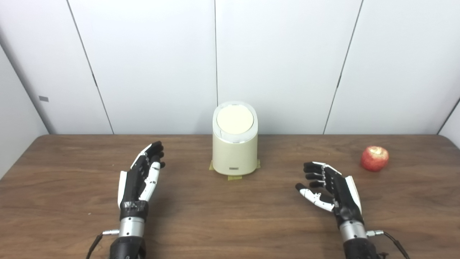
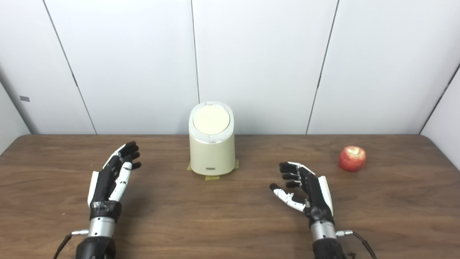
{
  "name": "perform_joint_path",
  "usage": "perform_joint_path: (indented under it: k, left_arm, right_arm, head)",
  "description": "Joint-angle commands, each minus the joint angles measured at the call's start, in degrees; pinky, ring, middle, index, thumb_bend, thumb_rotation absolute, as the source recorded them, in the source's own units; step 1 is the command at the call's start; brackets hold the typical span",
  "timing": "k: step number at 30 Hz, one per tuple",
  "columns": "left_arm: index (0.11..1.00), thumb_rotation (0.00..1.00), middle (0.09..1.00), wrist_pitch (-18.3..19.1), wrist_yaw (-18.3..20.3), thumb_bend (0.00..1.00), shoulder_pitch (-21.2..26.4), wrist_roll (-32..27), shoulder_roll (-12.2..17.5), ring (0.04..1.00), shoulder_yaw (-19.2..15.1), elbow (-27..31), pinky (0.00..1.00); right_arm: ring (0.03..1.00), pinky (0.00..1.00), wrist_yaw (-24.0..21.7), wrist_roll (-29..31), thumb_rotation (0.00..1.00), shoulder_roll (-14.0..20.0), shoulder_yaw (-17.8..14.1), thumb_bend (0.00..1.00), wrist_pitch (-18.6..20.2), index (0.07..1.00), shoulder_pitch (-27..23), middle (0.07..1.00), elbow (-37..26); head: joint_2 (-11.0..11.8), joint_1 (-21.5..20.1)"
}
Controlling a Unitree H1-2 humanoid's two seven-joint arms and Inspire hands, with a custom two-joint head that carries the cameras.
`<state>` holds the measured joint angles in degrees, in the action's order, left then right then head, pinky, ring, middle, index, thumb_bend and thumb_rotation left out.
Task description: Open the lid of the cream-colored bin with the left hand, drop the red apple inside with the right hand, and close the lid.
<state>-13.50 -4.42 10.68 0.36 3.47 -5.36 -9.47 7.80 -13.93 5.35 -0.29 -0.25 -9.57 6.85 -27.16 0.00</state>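
Resting over the wooden table (image 1: 230, 216), the left hand (image 1: 142, 176) is seen at the left — fingers extended and apart, nothing held. Centred near the table's far edge, the cream-colored bin (image 1: 234, 144) is stood upright on yellow tape patches (image 1: 235, 177), its lid (image 1: 235, 119) closed. The right hand (image 1: 329, 187) is held palm inward, fingers loosely curled and spread, empty. Furthest right, the red apple (image 1: 374, 158) is sat on the table — apart from that hand.
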Motion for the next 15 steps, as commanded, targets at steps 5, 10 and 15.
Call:
perform_joint_path:
  k: [5,10,15]
  left_arm:
    - [0.818,0.59,0.835,0.34,-0.29,0.2,-2.15,0.53,-0.39,0.829,0.23,-0.87,0.76]
    - [0.819,0.56,0.836,0.09,-0.16,0.2,-2.13,0.13,-0.45,0.829,0.18,-0.91,0.76]
    - [0.819,0.57,0.837,-0.12,-0.19,0.2,-2.11,0.49,-0.29,0.832,0.28,-1.08,0.77]
  right_arm:
    - [0.671,0.59,-0.13,-0.14,0.0,0.39,0.09,0.28,-0.53,0.662,-1.29,0.685,-1.32]
    - [0.668,0.59,0.05,-0.42,0.0,0.45,0.13,0.28,-0.93,0.661,-1.27,0.682,-1.24]
    - [0.667,0.59,0.11,-0.67,0.0,0.32,0.13,0.28,-0.26,0.659,-1.26,0.68,-1.48]
  head:
    - [-0.05,0.05]
    - [-0.15,0.03]
    - [-0.19,0.02]
